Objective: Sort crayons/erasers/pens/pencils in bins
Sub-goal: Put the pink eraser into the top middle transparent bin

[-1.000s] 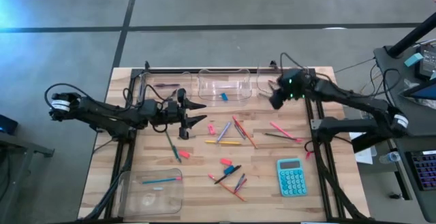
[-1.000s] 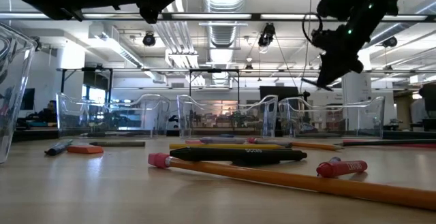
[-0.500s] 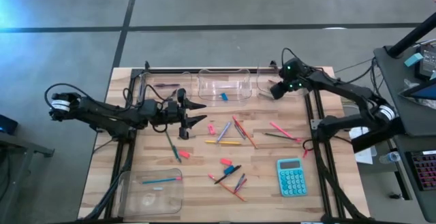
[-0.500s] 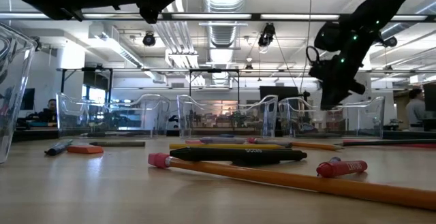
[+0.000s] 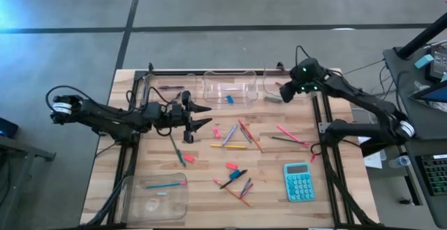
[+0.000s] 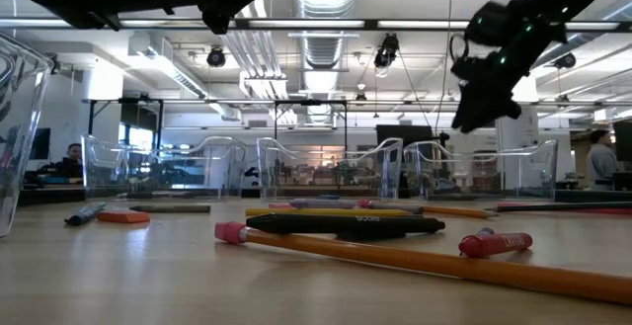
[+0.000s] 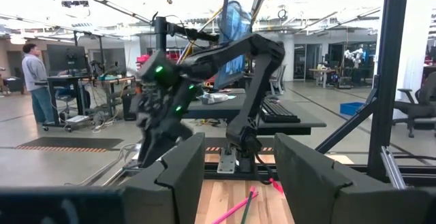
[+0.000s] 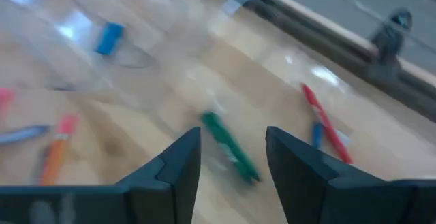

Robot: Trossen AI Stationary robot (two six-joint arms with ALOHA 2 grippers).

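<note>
While the left gripper [image 5: 204,116] waits open-jawed and empty above the table's left half, the right gripper [image 5: 284,92] hovers with fingers parted over the far right bin [image 5: 271,77], where a green crayon [image 8: 230,147] lies loose.

Three bins [image 5: 227,89] stand in a row along the table's [image 5: 279,202] far edge; a fourth bin [image 5: 155,195] sits at the near left corner. Pencils [image 5: 248,133], pens and erasers [image 5: 231,166] lie scattered mid-table. A calculator [image 5: 298,182] lies near right. One eraser [image 5: 229,99] lies in the middle bin.
</note>
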